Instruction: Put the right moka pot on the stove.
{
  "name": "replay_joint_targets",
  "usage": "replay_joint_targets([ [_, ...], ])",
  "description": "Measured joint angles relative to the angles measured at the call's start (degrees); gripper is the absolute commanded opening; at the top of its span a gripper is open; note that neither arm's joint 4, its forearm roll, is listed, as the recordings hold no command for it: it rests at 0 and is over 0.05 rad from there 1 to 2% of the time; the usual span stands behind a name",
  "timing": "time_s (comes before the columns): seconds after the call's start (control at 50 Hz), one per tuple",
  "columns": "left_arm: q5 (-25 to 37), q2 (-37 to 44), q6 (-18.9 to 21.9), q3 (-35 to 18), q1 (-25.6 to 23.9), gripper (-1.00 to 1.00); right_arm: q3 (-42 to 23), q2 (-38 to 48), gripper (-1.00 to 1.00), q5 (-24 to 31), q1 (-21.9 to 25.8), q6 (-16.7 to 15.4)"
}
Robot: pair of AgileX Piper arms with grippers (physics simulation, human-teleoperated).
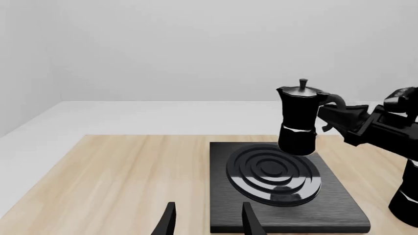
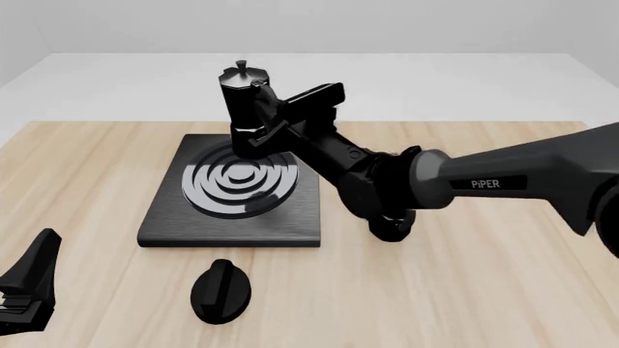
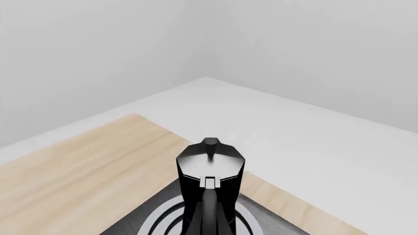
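Observation:
The right moka pot point(image 2: 246, 101) is black with a black lid and knob. It is upright in my right gripper point(image 2: 266, 119), which is shut on its handle side. It hangs over the far right part of the stove point(image 2: 164, 217), seemingly a little above the burner rings. In the left wrist view the pot point(image 1: 299, 122) stands over the far edge of the stove point(image 1: 339, 205), with the right gripper point(image 1: 333, 117) to the right of it. The right wrist view shows the pot point(image 3: 209, 181) from above over the stove point(image 3: 160, 215). My left gripper point(image 1: 209, 225) is open and empty, at the near left point(image 2: 29, 290). The twin pot is on the table right of the stove, partly behind the right arm.
A small black oval knob point(image 2: 220, 290) lies on the wooden table point(image 2: 464, 290) just in front of the stove. The right arm point(image 2: 503, 181) reaches across the table from the right. A white floor lies beyond the table's far edge.

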Motion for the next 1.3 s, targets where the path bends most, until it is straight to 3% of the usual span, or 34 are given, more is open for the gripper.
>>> replay_joint_targets([
  [0.6,0.0,0.0,0.0,0.0,0.0,1.0,-10.63,12.57,-1.0,0.89,0.6,2.17],
  [1.2,0.0,0.0,0.0,0.0,0.0,1.0,-10.8,14.43,-1.0,-0.15,0.68,3.72],
  [1.22,0.0,0.0,0.0,0.0,0.0,1.0,-10.65,14.37,1.0,-0.19,0.68,3.71],
  [1.3,0.0,0.0,0.0,0.0,0.0,1.0,-9.81,13.75,1.0,-0.47,0.76,3.79],
])
